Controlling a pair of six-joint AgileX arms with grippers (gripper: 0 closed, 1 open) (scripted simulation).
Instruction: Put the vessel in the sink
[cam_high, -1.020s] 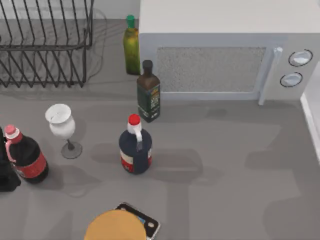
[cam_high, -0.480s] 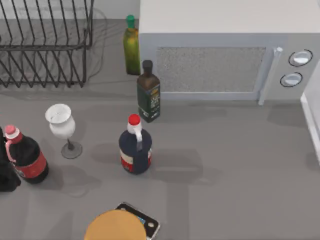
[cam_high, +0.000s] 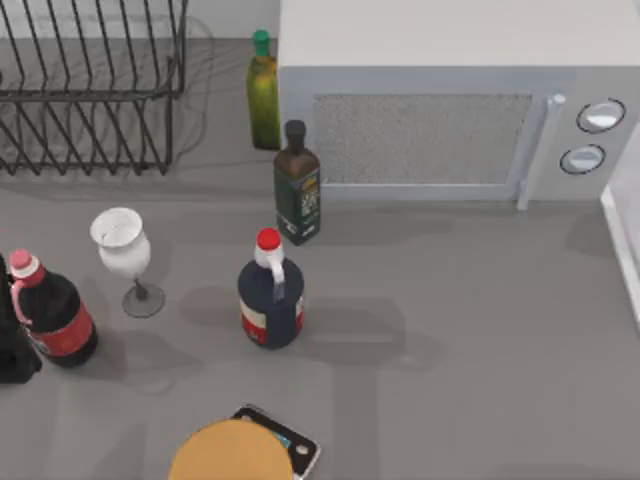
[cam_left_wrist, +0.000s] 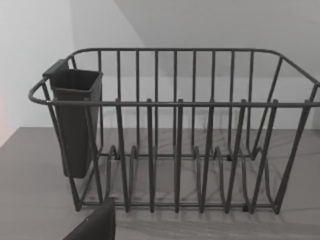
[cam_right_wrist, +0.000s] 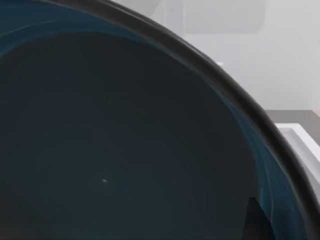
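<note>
Nothing on your table (cam_high: 480, 330) is shifting; the vessel (cam_right_wrist: 115, 140) is looming at your right wrist, grip state indiscernible.

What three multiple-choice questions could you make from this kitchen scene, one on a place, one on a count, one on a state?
1. What stands nearest the microwave door's left end?
A. wine glass
B. dark olive oil bottle
C. tan disc

2. How many round knobs does the microwave have?
A. one
B. two
C. four

3. The white wine glass is:
A. upright
C. lying down
B. upside down

Answers:
1 B: the dark olive oil bottle stands beside that end.
2 B: two knobs at its right.
3 A: the wine glass stands on its foot.
</note>
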